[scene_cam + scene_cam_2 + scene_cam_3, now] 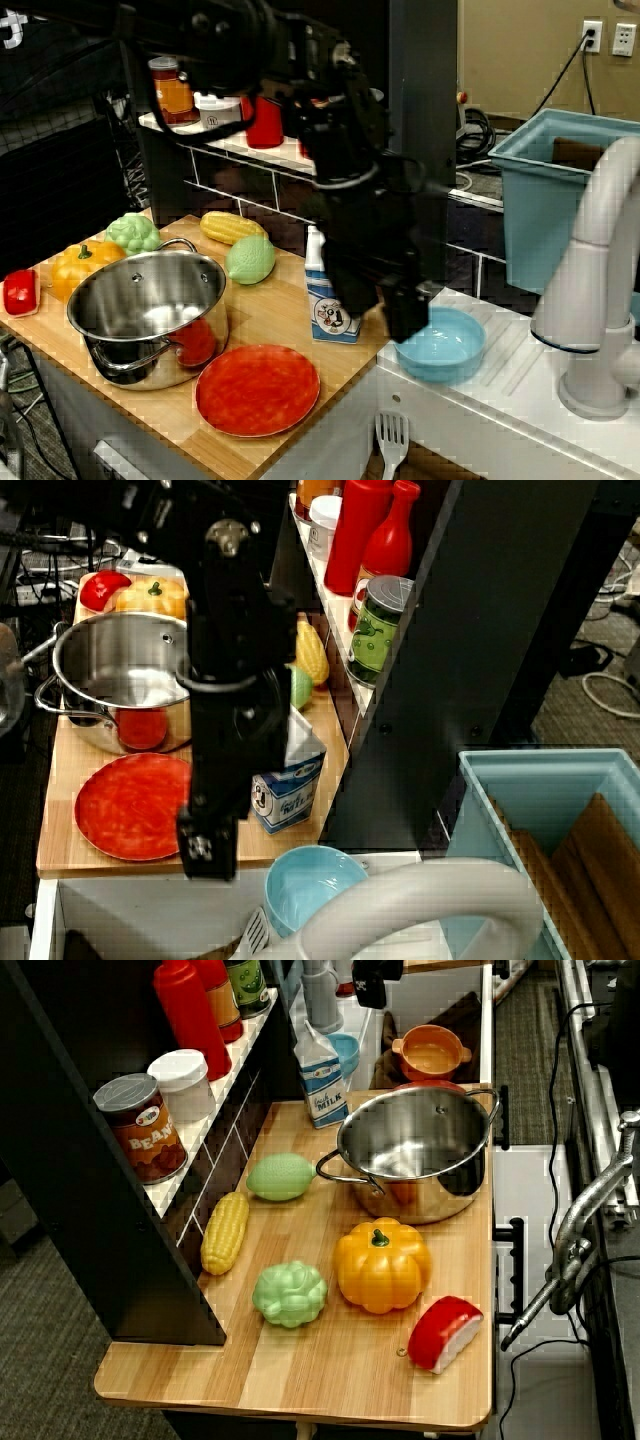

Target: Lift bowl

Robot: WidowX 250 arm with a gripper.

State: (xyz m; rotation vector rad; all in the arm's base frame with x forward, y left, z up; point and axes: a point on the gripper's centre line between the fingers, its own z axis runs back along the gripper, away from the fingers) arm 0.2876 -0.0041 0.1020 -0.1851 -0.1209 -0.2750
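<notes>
While gripper (405, 315) hovers, bowl (441, 345) just beside (right), unlifted

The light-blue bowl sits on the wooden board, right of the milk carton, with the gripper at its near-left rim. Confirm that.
Not quite. The light-blue bowl sits on the white counter, off the wooden board. The front view shows it; it is right of the milk carton, with the gripper at its left rim.
</notes>
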